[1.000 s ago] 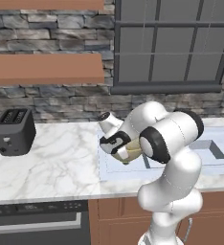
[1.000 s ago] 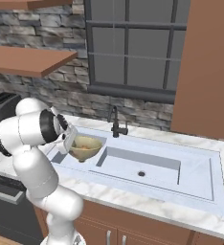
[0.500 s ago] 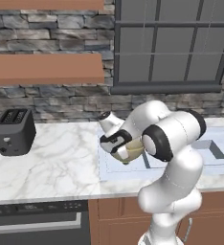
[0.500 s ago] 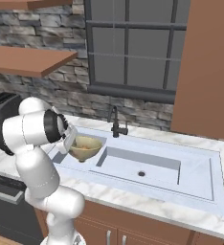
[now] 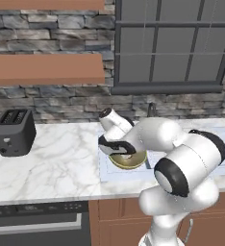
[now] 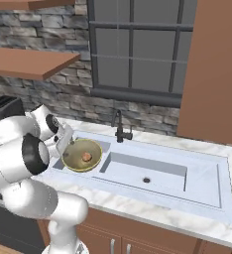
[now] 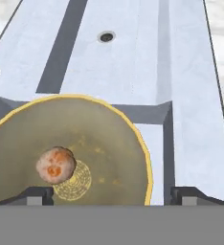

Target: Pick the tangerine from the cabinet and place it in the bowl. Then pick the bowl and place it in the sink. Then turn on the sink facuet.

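Tangerine (image 7: 56,165): in the bowl, left of the bowl's middle in my hand view; small, orange-brown and speckled. From the right base view it shows as a small spot (image 6: 86,157) near the bowl's centre.
Bowl (image 6: 81,154): gold-olive, upright, over the smaller basin at the left end of the sink, beside the deep basin. From the left base view its rim (image 5: 129,161) sits just under my hand. I cannot tell whether it rests in the smaller basin or is lifted clear of it.
Gripper (image 5: 117,146): at the bowl's near-left rim. In my hand view the two dark fingertips (image 7: 37,194) stand well apart at the bottom, one over the bowl and one outside its rim, so the rim lies between them. Whether they pinch the rim I cannot tell.
Sink (image 6: 197,171): pale bluish-white, set in white marble; the deep basin with its dark drain (image 6: 146,180) lies to the right of the bowl.
Faucet (image 6: 119,127): black, at the back edge of the sink, behind and to the right of the bowl; no water is visible.
Toaster (image 5: 14,131): dark, on the counter (image 5: 61,163) well to the left of the sink.
Cabinet (image 6: 219,74): reddish-brown side panel at the right of the right base view, above the counter.
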Robot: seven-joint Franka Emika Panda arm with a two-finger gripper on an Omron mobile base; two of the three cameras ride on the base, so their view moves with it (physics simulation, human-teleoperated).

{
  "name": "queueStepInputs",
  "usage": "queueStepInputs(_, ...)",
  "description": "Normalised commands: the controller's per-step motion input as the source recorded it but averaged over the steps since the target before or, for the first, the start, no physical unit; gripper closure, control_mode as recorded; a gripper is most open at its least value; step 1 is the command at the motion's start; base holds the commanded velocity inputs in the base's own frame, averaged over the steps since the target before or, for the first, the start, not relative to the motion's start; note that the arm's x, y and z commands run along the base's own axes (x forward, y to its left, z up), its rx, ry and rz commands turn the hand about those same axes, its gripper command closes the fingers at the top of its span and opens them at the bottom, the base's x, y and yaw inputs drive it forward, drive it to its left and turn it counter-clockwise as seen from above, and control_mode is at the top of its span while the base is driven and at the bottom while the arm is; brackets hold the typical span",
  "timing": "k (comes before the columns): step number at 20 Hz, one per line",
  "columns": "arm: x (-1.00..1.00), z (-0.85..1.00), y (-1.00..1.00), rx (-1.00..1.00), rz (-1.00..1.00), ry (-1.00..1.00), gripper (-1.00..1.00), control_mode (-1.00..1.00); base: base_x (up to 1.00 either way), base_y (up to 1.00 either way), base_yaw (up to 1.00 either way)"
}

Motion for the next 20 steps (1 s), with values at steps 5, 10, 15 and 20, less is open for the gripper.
queueStepInputs(5, -0.99, 0.54, -0.10, 0.06, 0.00, -0.04, -1.00, -1.00, 0.00, 0.00, 0.00)
queueStepInputs(10, -0.94, 0.63, -0.18, 0.17, 0.00, 0.00, -1.00, -1.00, 0.00, 0.00, 0.00)
queueStepInputs(15, -0.54, 0.67, -0.39, 0.22, 0.00, -0.02, -1.00, -1.00, 0.00, 0.00, 0.00)
queueStepInputs(20, -0.38, 0.32, -0.52, 0.21, -0.01, -0.23, -1.00, -1.00, 0.00, 0.00, 0.00)
